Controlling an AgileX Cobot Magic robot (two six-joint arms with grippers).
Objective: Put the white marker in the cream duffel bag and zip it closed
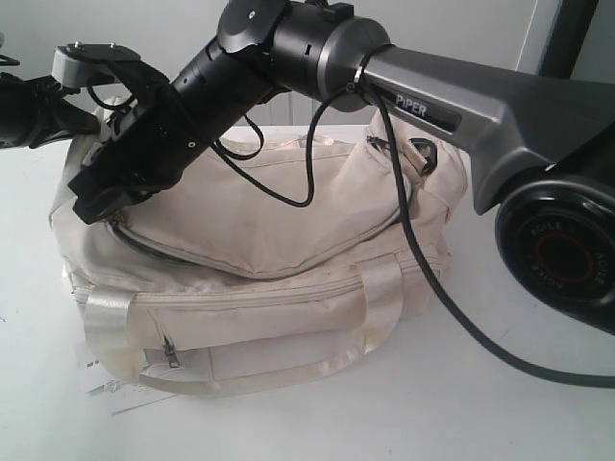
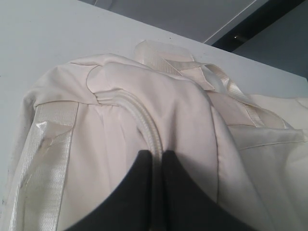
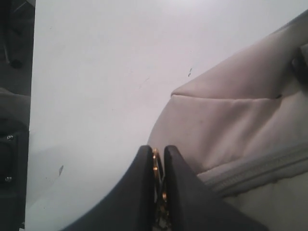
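Near: bare tabletop (image 1: 384,423) in front and right of bag, open room there. One paper tag (image 1: 108,392) pokes from under bag's near-left corner. One bag (image 1: 279,240) mid-tabletop; front pocket zip shut, top zip still open, contents hidden. One black cable (image 1: 413,240) drapes over bag's right end. Two hands crowd bag's left end: right hand (image 3: 155,153) pinched together on gold zip pull (image 3: 155,166); left hand (image 2: 155,156) clamped on bag's raised zip seam. Behind: pale wall (image 1: 163,24).
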